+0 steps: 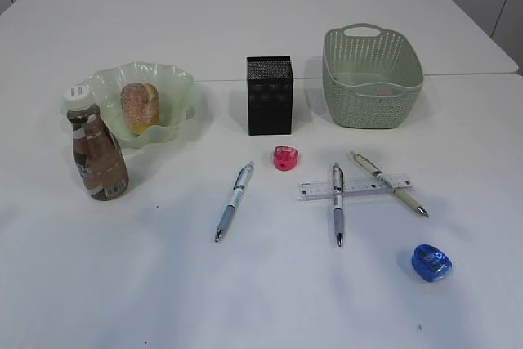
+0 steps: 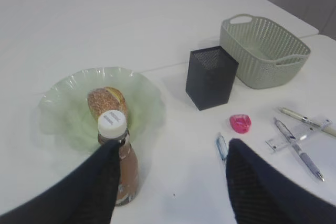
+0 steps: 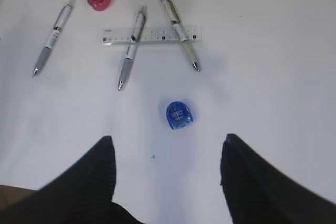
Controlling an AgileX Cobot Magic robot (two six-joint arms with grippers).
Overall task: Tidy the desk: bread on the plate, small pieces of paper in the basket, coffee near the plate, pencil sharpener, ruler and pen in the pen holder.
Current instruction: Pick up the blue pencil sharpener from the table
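Bread sits on the plate with the coffee beside it — done; three pens, ruler and both sharpeners remain on the desk. Both jaws gape empty.

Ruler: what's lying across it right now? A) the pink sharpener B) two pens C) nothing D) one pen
B: in the exterior view two pens, the grey-grip one and the cream one, cross over the ruler; the third pen and the pink sharpener lie clear of it.
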